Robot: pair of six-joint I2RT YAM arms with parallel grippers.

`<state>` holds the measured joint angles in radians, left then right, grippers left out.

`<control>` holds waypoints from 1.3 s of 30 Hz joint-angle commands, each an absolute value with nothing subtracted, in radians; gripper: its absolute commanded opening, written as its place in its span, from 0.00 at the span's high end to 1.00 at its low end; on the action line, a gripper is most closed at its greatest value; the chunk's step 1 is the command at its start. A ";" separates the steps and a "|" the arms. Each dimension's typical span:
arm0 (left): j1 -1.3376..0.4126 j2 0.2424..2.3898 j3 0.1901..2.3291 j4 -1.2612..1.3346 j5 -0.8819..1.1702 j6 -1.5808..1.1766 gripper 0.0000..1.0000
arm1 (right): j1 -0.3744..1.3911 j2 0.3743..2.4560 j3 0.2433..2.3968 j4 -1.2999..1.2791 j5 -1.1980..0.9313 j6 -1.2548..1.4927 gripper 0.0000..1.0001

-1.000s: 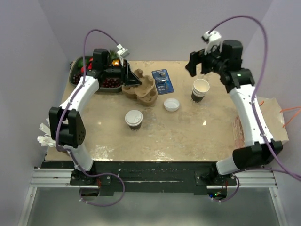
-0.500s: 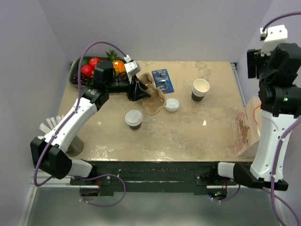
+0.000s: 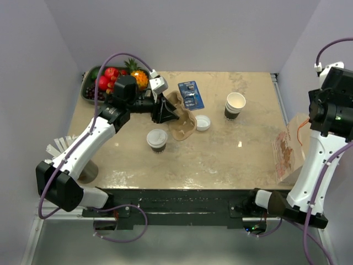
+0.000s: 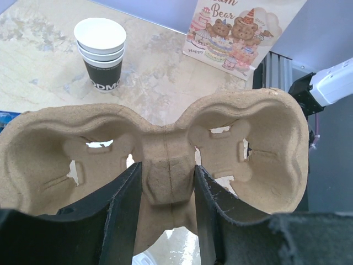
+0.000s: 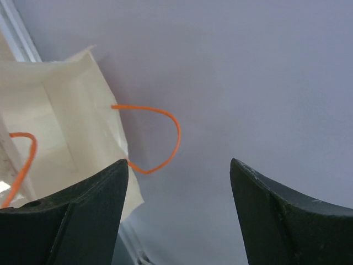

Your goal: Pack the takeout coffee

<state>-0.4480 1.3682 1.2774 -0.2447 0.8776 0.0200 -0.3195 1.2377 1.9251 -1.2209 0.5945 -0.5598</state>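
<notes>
The takeout coffee (image 3: pixel 157 139) sits lidded and upright, left of centre on the table (image 3: pixel 237 160), and nothing of mine touches it. Just above it in the overhead view, my left gripper (image 4: pixel 166 176) is clamped on the middle ridge of the moulded-pulp cup carrier (image 4: pixel 265 138), one finger either side, both wells facing the wrist camera. That's the change: I've shifted the carrier a little, and it still hangs near the coffee. It looks ready to take the cup.

My right gripper (image 5: pixel 177 165) has left the stack of lidless cups (image 4: pixel 102 55) and gone out to the right edge of the frame. Its jaws stand wide with nothing between them, a touch narrower than a second ago. It hovers by the paper bag (image 5: pixel 66 110) and its orange handle (image 5: pixel 175 130), so the bag seems next.

A loose white lid (image 3: pixel 202 122) lies just right of the carrier.

Writing: the bag shows teddy bears and a cake, with "Bear" and "Happy". The white lettering on the stacked cups is only partly readable.
</notes>
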 commanded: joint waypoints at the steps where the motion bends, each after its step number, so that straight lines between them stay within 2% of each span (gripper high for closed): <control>1: -0.465 1.379 1.324 -0.212 0.917 0.046 1.00 | -0.389 1.193 1.907 -1.178 0.678 -0.681 0.25; 11: -0.468 1.355 1.295 -0.233 0.919 0.078 1.00 | -0.570 1.313 1.905 -1.336 0.448 -0.558 0.30; 17: -0.468 1.341 1.258 -0.181 0.913 0.035 1.00 | -0.721 1.388 1.893 -1.388 0.250 -0.552 0.40; 20: -0.469 1.344 1.255 -0.167 0.908 0.021 1.00 | -0.729 1.404 1.920 -1.407 0.148 -0.552 0.55; 21: -0.469 1.347 1.258 -0.167 0.908 0.018 1.00 | -0.729 1.407 1.936 -1.419 0.117 -0.552 0.67; 24: -0.471 1.353 1.262 -0.173 0.910 0.026 1.00 | -0.727 1.384 1.953 -1.445 0.005 -0.564 0.86; 29: -0.482 1.368 1.276 -0.210 0.911 0.057 1.00 | -0.715 1.267 1.873 -1.443 -0.136 -0.695 1.00; 39: -0.502 1.443 1.353 -0.219 0.927 0.067 1.00 | -0.709 0.996 1.738 -1.443 -0.409 -0.976 1.00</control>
